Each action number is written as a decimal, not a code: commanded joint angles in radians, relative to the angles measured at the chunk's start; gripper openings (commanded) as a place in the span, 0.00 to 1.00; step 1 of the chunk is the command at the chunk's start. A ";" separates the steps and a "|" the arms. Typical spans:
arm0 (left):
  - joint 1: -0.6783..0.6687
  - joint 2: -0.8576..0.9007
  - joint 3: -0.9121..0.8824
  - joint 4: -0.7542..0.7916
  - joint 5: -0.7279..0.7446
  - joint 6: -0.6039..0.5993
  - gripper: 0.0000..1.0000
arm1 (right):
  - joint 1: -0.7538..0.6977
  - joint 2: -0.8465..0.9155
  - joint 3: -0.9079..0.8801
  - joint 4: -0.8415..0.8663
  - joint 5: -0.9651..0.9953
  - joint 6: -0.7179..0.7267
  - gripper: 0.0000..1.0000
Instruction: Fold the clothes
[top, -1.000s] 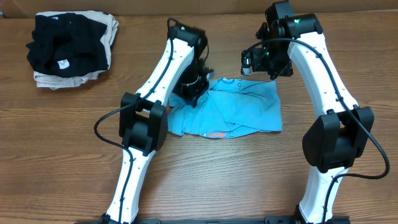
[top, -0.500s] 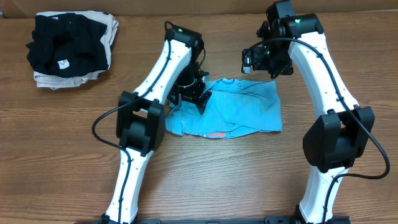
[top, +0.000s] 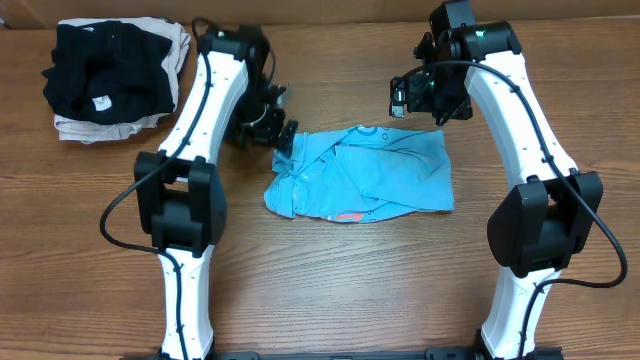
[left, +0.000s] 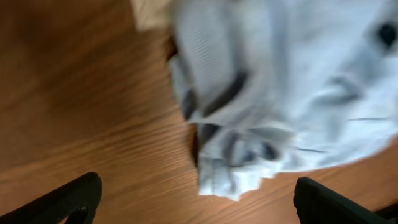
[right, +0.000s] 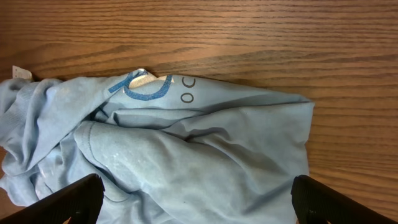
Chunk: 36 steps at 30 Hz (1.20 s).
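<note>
Currently the crumpled sky-blue T-shirt (top: 370, 175) lies on the counter (top: 330, 280), left gripper (top: 281, 130) just beside it, right gripper (top: 402, 100) above its far edge, both jaws spread wide and empty.

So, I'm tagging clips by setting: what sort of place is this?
Likely a robotics lab bench, not a home: a white left arm and right arm at a wood-grain table, with a sky-blue T-shirt and a pile of garments.
</note>
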 joint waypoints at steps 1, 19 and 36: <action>-0.008 -0.003 -0.088 0.048 -0.019 -0.099 1.00 | -0.006 -0.007 0.026 0.006 0.009 -0.002 1.00; -0.100 -0.003 -0.352 0.364 0.076 -0.124 0.79 | -0.006 -0.007 0.026 0.014 0.009 -0.002 1.00; 0.105 -0.113 -0.123 0.187 0.072 -0.141 0.04 | -0.006 -0.007 -0.302 0.244 -0.403 0.078 0.04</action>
